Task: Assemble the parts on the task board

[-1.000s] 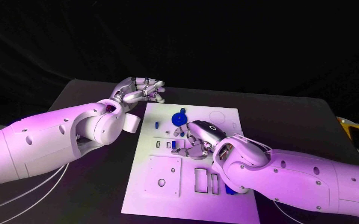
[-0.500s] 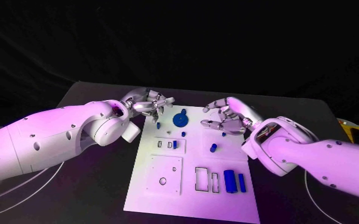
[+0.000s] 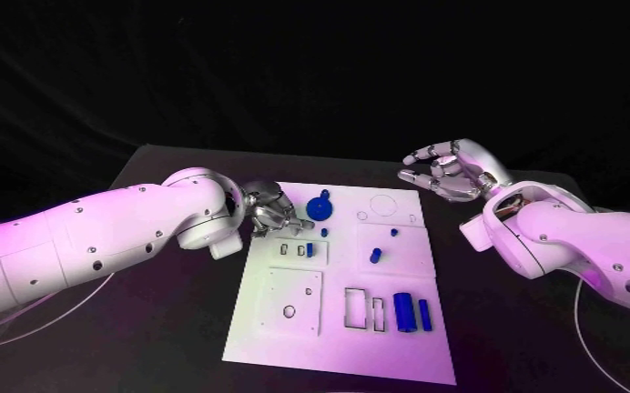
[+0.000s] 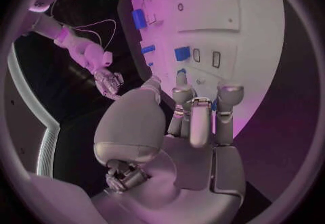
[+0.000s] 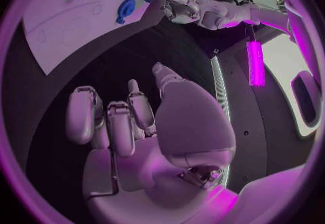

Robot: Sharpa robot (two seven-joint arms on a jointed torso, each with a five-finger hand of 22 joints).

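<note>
Task board (image 3: 344, 316) flat at mid-table, white. Blue parts on it: round disc (image 3: 320, 205) near far edge, small peg (image 3: 374, 255) mid-board, two blocks (image 3: 412, 312) lying beside empty slots near right edge. Left hand (image 3: 270, 207) over board's far-left corner, fingers curled inward, nothing gripped. Right hand (image 3: 451, 170) raised beyond board's far-right corner, fingers bent, spread, empty.
</note>
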